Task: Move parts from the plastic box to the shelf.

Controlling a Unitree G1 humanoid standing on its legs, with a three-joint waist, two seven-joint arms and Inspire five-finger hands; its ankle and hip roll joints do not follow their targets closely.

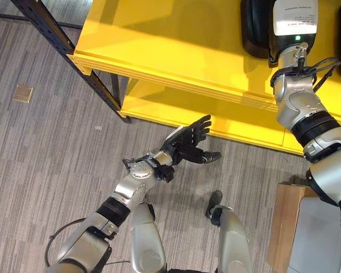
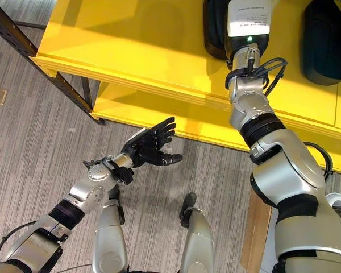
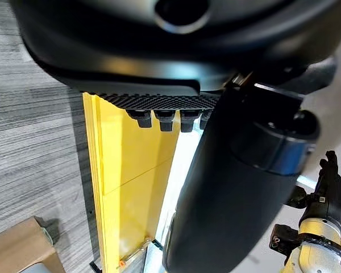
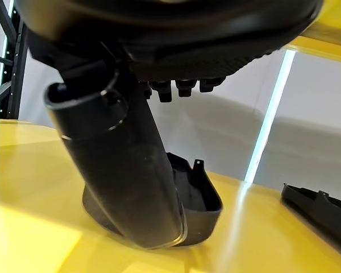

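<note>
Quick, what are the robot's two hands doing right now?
Left hand: open, holding nothing, above the floor by the yellow shelf.
Right hand: over a black part on the shelf; fingers open.

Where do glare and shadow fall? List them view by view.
Left eye view: pale glare across the yellow shelf top, and a shadow band under its front edge on the lower board. Right wrist view: a bright patch on the shelf beside the dark part. Left wrist view: a white light strip beside the shelf.
</note>
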